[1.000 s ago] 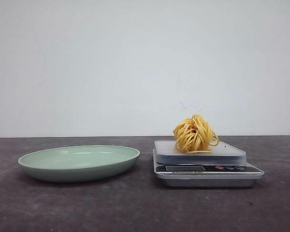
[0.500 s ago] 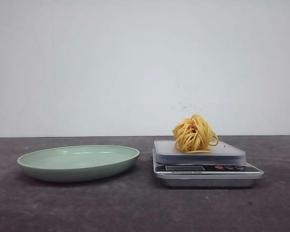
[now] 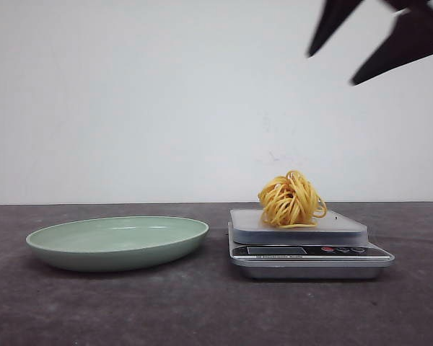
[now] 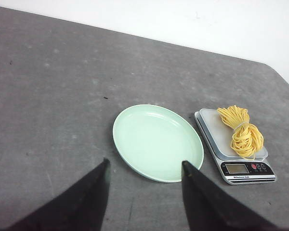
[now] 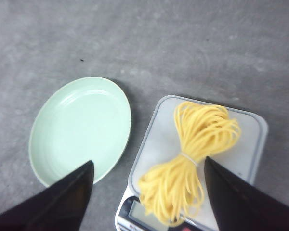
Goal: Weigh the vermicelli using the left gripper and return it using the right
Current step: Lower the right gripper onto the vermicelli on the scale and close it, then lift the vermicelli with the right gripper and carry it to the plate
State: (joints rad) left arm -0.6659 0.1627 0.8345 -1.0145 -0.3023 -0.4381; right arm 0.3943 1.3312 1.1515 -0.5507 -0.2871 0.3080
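The vermicelli (image 3: 291,200), a yellow nest of thin strands, lies on the platform of a silver kitchen scale (image 3: 303,245). It also shows in the left wrist view (image 4: 243,132) and the right wrist view (image 5: 192,161). The pale green plate (image 3: 115,241) stands empty left of the scale. My right gripper (image 3: 330,68) is open and empty, high above the scale at the upper right; in its wrist view (image 5: 148,163) it hangs over the vermicelli. My left gripper (image 4: 144,162) is open and empty, high above the table in front of the plate (image 4: 156,142); it does not show in the front view.
The dark grey table (image 3: 202,310) carries only the plate and the scale. A white wall (image 3: 166,101) stands behind. The table's far edge (image 4: 135,34) shows in the left wrist view.
My right gripper's two black fingers have come into the front view at the upper right. The vermicelli, scale and plate have not moved.
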